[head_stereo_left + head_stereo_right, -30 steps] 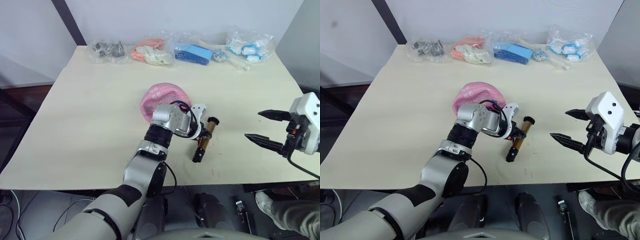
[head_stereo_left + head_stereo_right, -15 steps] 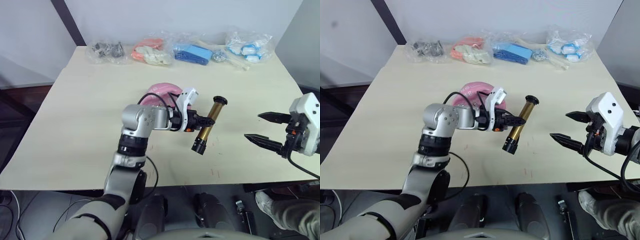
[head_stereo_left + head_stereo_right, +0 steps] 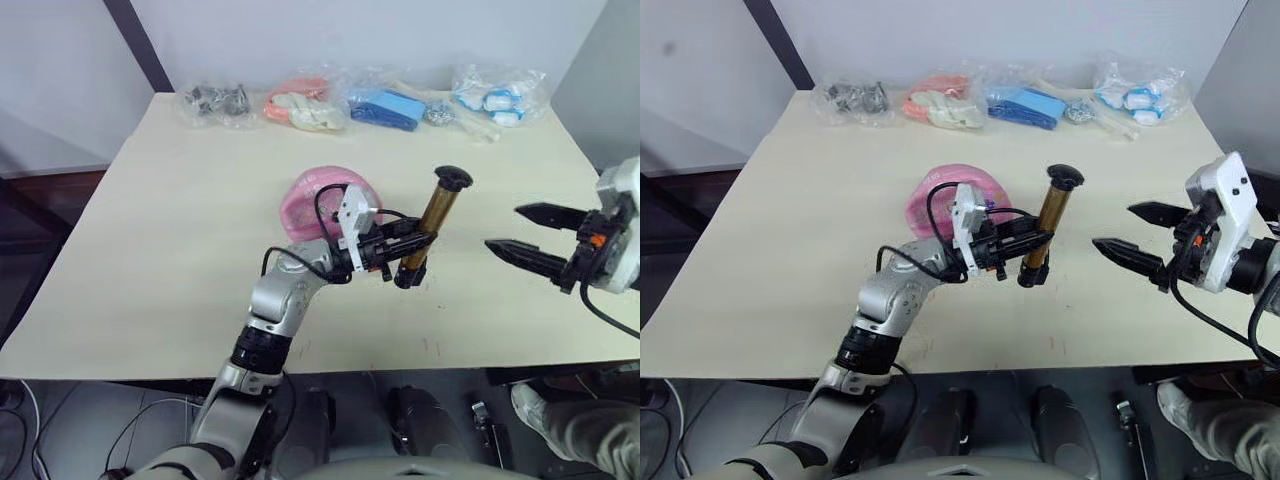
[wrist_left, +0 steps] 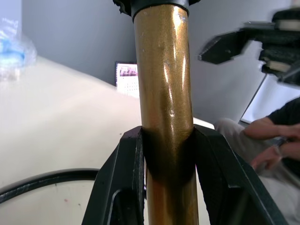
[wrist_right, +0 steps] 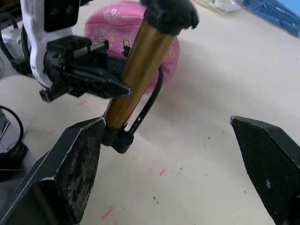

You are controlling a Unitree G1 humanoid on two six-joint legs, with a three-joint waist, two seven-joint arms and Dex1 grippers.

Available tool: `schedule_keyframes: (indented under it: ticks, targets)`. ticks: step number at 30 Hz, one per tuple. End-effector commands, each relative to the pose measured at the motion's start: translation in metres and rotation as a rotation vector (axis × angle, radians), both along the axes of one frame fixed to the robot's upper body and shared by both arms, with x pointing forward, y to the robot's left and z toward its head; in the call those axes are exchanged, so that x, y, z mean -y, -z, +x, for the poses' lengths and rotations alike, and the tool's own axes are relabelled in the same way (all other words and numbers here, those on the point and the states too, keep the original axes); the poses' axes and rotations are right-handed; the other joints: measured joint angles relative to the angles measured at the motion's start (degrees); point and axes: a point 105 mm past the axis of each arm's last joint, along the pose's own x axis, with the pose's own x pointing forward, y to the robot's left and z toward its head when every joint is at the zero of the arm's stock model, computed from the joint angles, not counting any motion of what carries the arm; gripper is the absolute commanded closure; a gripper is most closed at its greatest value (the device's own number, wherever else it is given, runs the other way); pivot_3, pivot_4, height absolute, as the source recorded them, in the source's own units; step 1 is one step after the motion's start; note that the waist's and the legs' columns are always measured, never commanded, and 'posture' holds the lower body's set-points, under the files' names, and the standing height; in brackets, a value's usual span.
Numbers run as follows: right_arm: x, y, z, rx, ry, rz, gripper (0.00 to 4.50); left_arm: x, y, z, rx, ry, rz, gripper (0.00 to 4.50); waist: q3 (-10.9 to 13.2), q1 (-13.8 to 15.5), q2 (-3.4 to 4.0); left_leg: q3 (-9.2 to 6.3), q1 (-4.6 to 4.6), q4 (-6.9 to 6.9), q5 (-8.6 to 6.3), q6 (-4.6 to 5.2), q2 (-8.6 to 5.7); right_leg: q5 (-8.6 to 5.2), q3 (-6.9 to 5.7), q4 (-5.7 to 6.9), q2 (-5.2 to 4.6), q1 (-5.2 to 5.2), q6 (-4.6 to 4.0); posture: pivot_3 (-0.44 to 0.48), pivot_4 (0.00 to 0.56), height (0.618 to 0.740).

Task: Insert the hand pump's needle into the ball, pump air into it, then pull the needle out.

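The pink ball (image 3: 318,195) rests near the middle of the table (image 3: 180,250). My left gripper (image 3: 410,247) is shut on the lower part of the gold-brown hand pump (image 3: 433,215), holding it nearly upright above the table to the right of the ball. In the left wrist view both fingers (image 4: 123,187) clamp the barrel (image 4: 164,93). The thin black hose (image 5: 146,104) loops from the pump's lower end back toward the ball (image 5: 117,18). The needle is hidden. My right gripper (image 3: 502,228) is open, level with the pump and a short way to its right, touching nothing.
Several clear bags lie along the table's far edge: dark parts (image 3: 213,100), pink-orange items (image 3: 300,103), blue items (image 3: 388,107), white-blue items (image 3: 495,95). A person (image 4: 265,136) sits off the table's right side, a shoe (image 3: 560,420) showing below the near edge.
My left gripper has lifted the pump off the table, tipped it upright and carried it to the right. The right gripper has risen a little and come nearer the pump.
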Motion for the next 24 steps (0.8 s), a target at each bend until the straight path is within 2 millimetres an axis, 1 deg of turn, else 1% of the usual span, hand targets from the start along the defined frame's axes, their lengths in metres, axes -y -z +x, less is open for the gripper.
schedule_keyframes:
  ticks: [1,6,10,12,14,16,18,24]
  targets:
    - [-0.013,-0.009,-0.002,0.057,-0.03,0.019,0.0,0.0,-0.002,-0.008,0.114,0.052,-0.076,3.45,0.0,0.1,-0.01,-0.01,-0.01,0.0,0.0,0.0,0.0,0.0,-0.01,0.0,0.01,-0.01,0.0,0.0,0.15,0.74]
    - [-0.032,-0.012,0.001,0.057,-0.087,0.098,0.0,0.001,0.016,-0.012,0.198,0.067,-0.096,3.45,0.0,0.0,0.0,0.0,-0.03,0.05,0.0,0.01,-0.01,-0.07,0.02,0.0,0.01,0.0,0.15,0.0,0.15,0.74]
    - [-0.051,-0.01,0.005,0.04,-0.138,0.136,0.0,0.004,0.019,-0.012,0.241,0.062,-0.118,3.45,0.0,0.0,0.0,-0.04,-0.03,0.04,0.0,0.02,0.01,-0.05,-0.01,0.02,0.04,-0.01,0.11,0.0,0.15,0.74]
    - [-0.057,-0.01,0.009,0.032,-0.149,0.157,0.0,0.005,0.019,-0.013,0.257,0.066,-0.122,3.45,0.0,-0.1,0.0,-0.05,-0.03,0.04,0.0,0.02,0.03,-0.05,-0.02,0.02,0.05,-0.01,0.11,0.0,0.15,0.74]
    - [-0.065,-0.011,0.012,0.018,-0.171,0.195,0.0,0.004,0.022,-0.012,0.266,0.064,-0.119,3.45,0.0,-0.1,0.0,-0.07,-0.04,0.04,0.0,0.02,0.03,-0.05,-0.03,0.02,0.06,-0.01,0.12,0.0,0.15,0.74]
    - [-0.073,-0.008,0.015,0.001,-0.192,0.206,0.0,0.002,0.025,-0.011,0.272,0.06,-0.113,3.45,0.0,-0.1,0.0,-0.07,-0.03,0.04,0.0,0.02,0.03,-0.05,-0.04,0.03,0.06,-0.01,0.11,0.0,0.15,0.74]
    - [-0.076,-0.005,0.018,-0.007,-0.195,0.207,0.0,0.001,0.025,-0.011,0.279,0.059,-0.113,3.45,0.0,-0.1,0.01,-0.09,-0.04,0.04,0.0,0.02,0.03,-0.04,-0.05,0.03,0.06,-0.01,0.1,0.0,0.15,0.74]
    - [-0.078,-0.007,0.02,-0.015,-0.204,0.237,0.0,-0.002,0.024,-0.01,0.279,0.045,-0.12,3.45,0.0,-0.1,0.0,-0.17,-0.09,0.04,-0.01,0.02,0.02,0.03,-0.12,0.01,0.05,-0.01,-0.02,0.0,0.15,0.74]
